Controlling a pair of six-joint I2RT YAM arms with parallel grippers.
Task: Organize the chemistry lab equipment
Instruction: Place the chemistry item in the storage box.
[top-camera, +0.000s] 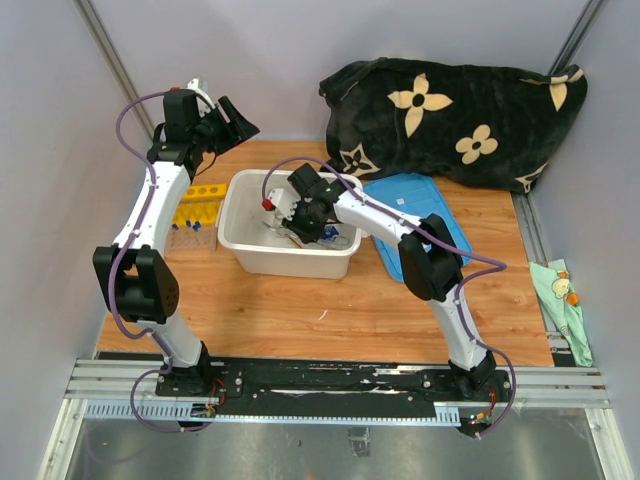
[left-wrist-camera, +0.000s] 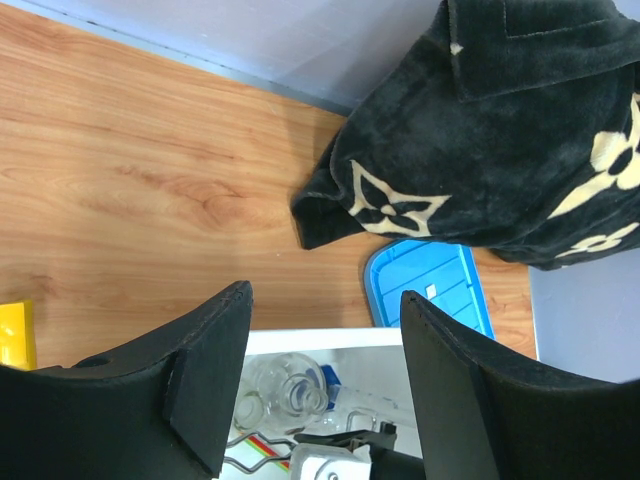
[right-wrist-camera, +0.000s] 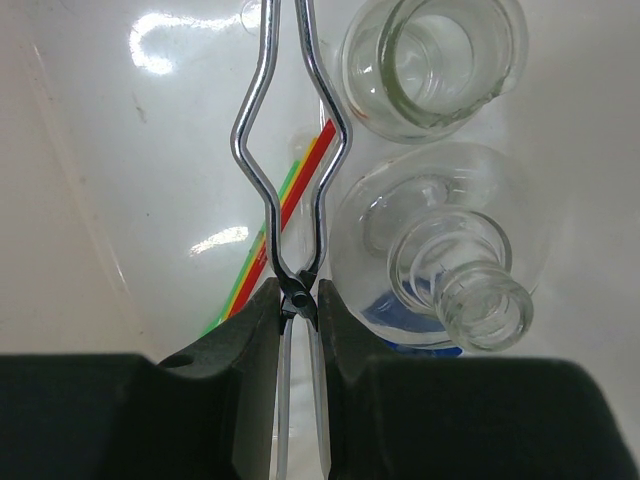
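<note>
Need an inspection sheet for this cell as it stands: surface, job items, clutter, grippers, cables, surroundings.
Surface: wooden table, no spills seen.
Job's things: tongs, flask and beaker inside the white tub; yellow rack and blue-capped tubes left of the tub.
Clutter: blue lid right of the tub; black flowered cloth at the far edge.
Grippers: left gripper open, empty, above the table; right gripper shut on the tongs, inside the tub.
Cables: purple cables loop along both arms; no snag seen.
Surroundings: grey walls; green patterned cloth off the table's right edge.
</note>
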